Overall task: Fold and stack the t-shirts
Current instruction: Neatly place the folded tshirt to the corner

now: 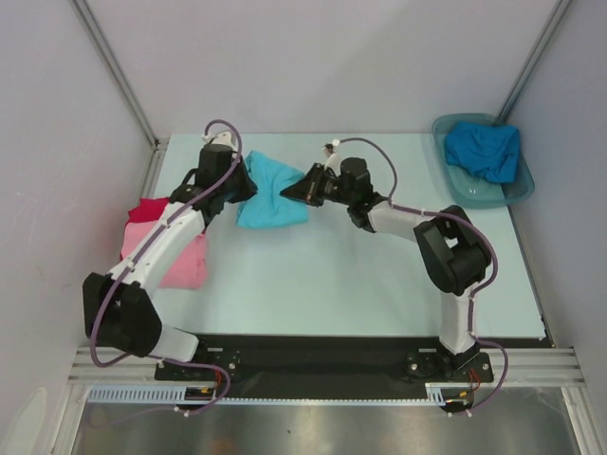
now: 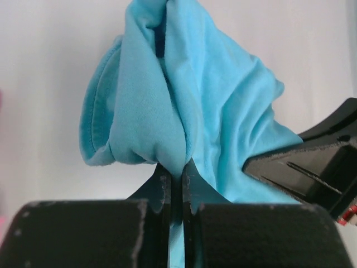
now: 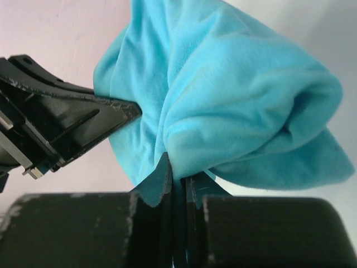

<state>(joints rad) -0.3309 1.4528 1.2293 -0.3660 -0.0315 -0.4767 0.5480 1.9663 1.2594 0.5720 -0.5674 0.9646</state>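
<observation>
A turquoise t-shirt [image 1: 272, 194] hangs bunched between both grippers over the far middle of the table. My left gripper [image 1: 248, 180] is shut on its left edge; in the left wrist view the cloth [image 2: 184, 106] is pinched between the closed fingertips [image 2: 163, 184]. My right gripper [image 1: 296, 191] is shut on the right edge, with the fabric [image 3: 234, 106] rising out of its closed fingertips [image 3: 164, 181]. A pink t-shirt [image 1: 175, 256] lies folded at the left edge on a red t-shirt [image 1: 147, 209]. A deeper blue t-shirt [image 1: 484, 150] lies crumpled in the tub.
The teal translucent tub [image 1: 517, 190] stands at the far right corner of the pale table [image 1: 341, 284]. White walls close in the left, back and right sides. Each wrist view shows the other arm's black gripper close by.
</observation>
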